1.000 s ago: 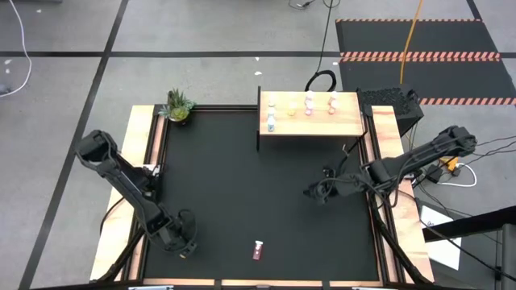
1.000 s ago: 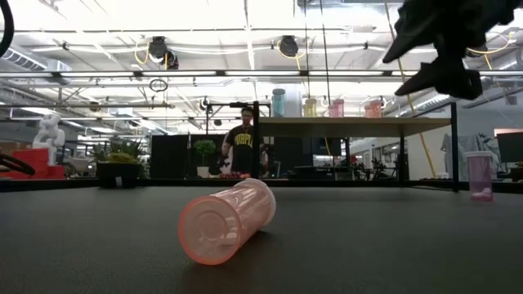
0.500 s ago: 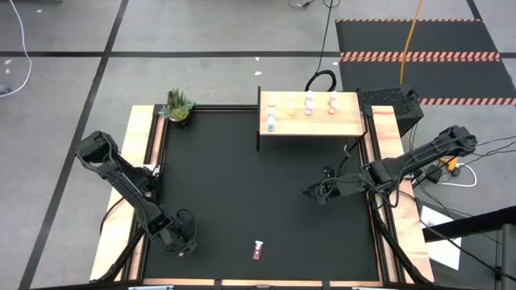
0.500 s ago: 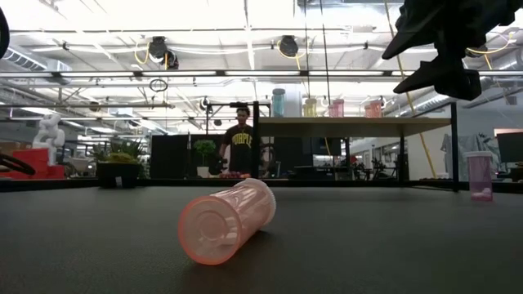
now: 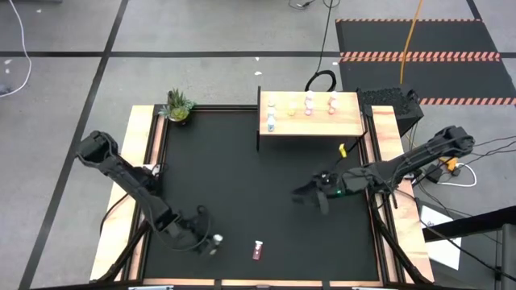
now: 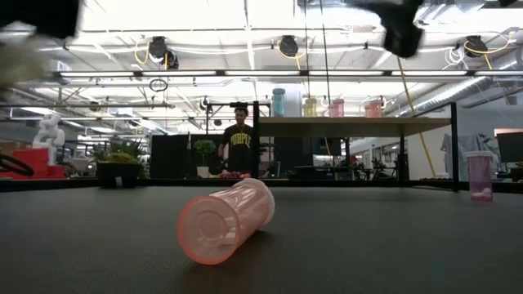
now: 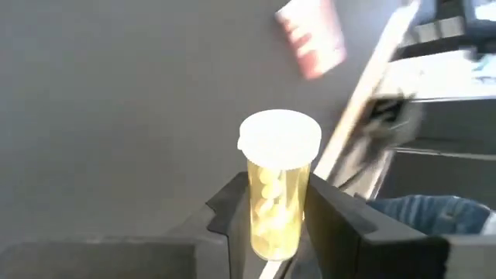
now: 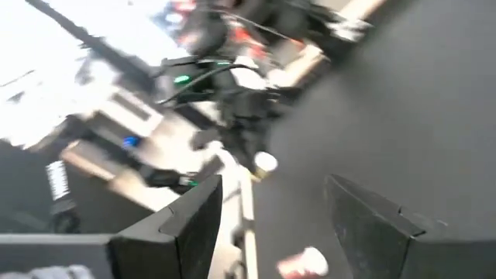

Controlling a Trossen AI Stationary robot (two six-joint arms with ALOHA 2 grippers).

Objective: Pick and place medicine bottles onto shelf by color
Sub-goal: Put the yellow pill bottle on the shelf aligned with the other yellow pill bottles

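A yellow medicine bottle (image 7: pixel 273 203) with a white cap sits between the fingers of my left gripper (image 5: pixel 206 240), near the table's front edge, left of the middle. My left gripper is shut on it. A pink-red bottle (image 5: pixel 258 250) lies on its side just to the right of it; the low view shows this pink-red bottle (image 6: pixel 225 220) close up. The pale wood shelf (image 5: pixel 348 122) stands at the far edge and carries several bottles (image 5: pixel 309 102). My right gripper (image 5: pixel 309 197) hovers open over the table's right half and holds nothing. My left gripper pinches the yellow bottle's body (image 7: pixel 271 221) between its two fingers (image 7: pixel 335 221). The bottle lies along the fingers, with its white cap (image 7: pixel 279 138) sticking out past their tips. The fingers come from the table's left, slanting steeply down, so the cap (image 5: pixel 217 239) points down and to the right.
A small green plant (image 5: pixel 178 105) stands at the far left corner. Another pink bottle (image 6: pixel 480 175) stands upright on the table at the right. A small yellow tag is attached to my right arm. Wooden rails (image 5: pixel 149 153) line the table's sides. A person (image 6: pixel 239 147) stands beyond.
My left gripper has shut on the yellow bottle and carried it toward the table's right, along the front edge. My right gripper has moved a little toward the left and near edges, rising out of the low view's top corner. It has stayed open.
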